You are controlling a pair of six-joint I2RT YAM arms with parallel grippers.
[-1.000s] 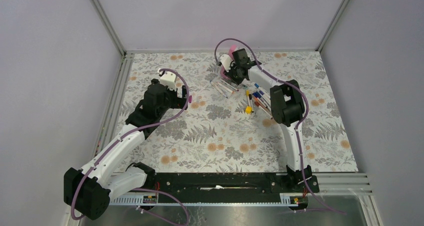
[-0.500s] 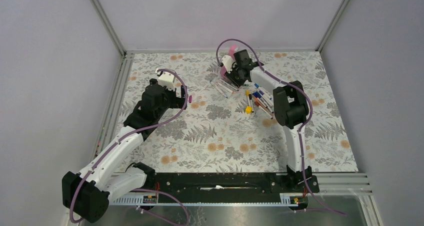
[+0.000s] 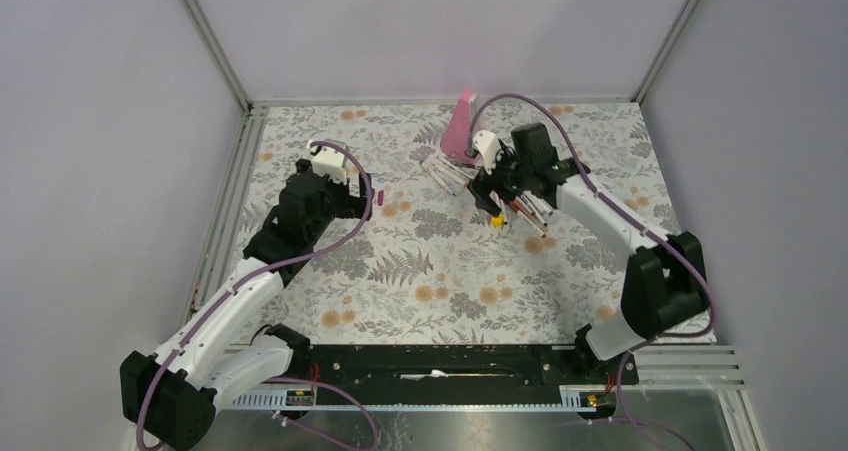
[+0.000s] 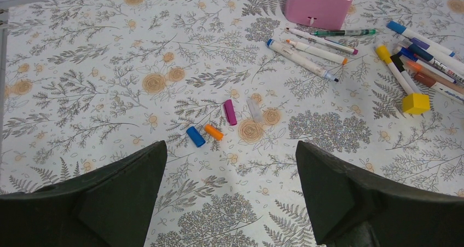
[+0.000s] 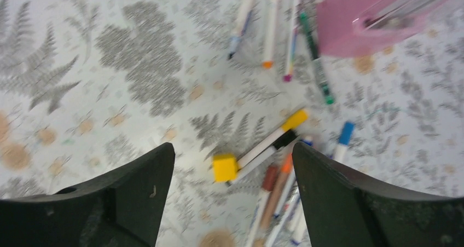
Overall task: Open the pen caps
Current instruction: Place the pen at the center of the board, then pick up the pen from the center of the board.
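Several loose pen caps lie on the floral cloth ahead of my open left gripper [image 4: 230,154]: a blue cap [image 4: 195,136], an orange cap [image 4: 213,132], a purple cap [image 4: 230,111] and a clear cap [image 4: 254,109]. Nothing sits between its fingers. My right gripper [image 5: 232,151] hangs open and empty over a heap of capped pens [image 5: 279,187]. Caps still on barrels there include yellow [image 5: 295,118], black [image 5: 284,139] and blue [image 5: 345,132]. Uncapped pens [image 4: 303,59] lie in front of the pink holder.
The tall pink holder [image 3: 462,126] stands at the back of the cloth, left of the right gripper. A yellow cube [image 5: 224,166] lies at the near end of the capped pens. Metal rails [image 3: 240,161] border the cloth on the left.
My right arm has swung away from the pink holder toward the pen heap, its elbow moving out to the right, and its jaws have spread wide. The left arm has barely moved.
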